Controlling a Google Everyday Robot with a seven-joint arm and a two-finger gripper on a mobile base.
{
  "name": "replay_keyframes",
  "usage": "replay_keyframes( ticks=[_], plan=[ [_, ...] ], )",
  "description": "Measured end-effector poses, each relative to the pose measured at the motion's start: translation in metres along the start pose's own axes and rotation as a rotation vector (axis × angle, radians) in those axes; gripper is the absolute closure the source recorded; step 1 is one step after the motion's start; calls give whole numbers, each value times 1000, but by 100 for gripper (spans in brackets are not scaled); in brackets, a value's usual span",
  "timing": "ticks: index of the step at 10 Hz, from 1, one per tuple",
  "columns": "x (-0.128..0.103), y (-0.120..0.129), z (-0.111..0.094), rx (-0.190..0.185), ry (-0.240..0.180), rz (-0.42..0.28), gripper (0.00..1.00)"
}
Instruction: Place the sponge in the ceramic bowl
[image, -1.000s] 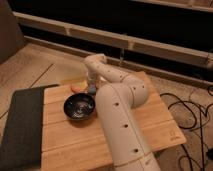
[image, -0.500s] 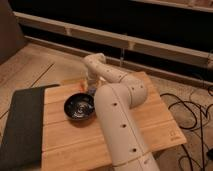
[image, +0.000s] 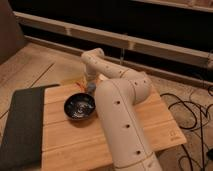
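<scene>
You'll see a dark mat (image: 21, 125) at the wooden table's (image: 70, 145) left side. To your right, black cables (image: 194, 109) trail over the floor.

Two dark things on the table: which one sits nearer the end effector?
The round glossy ceramic bowl, right in front of the end effector near the far edge of the table. The flat rectangular mat lies farther off, along the left side.

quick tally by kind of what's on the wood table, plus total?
ceramic bowl: 1
dark mat: 1
small orange item: 1
sponge: 0 that I can make out
Total: 3
The gripper is at the bowl's far rim, not counted.
</scene>
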Motion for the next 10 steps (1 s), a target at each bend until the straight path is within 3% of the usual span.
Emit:
replay_keyframes(
  ticks=[5,7,10],
  plan=[
    [13,62,-60,20,-43,-72,100],
    [37,83,-73,27,-18,-49,100],
    [63,101,-70,19,27,-11,100]
  ],
)
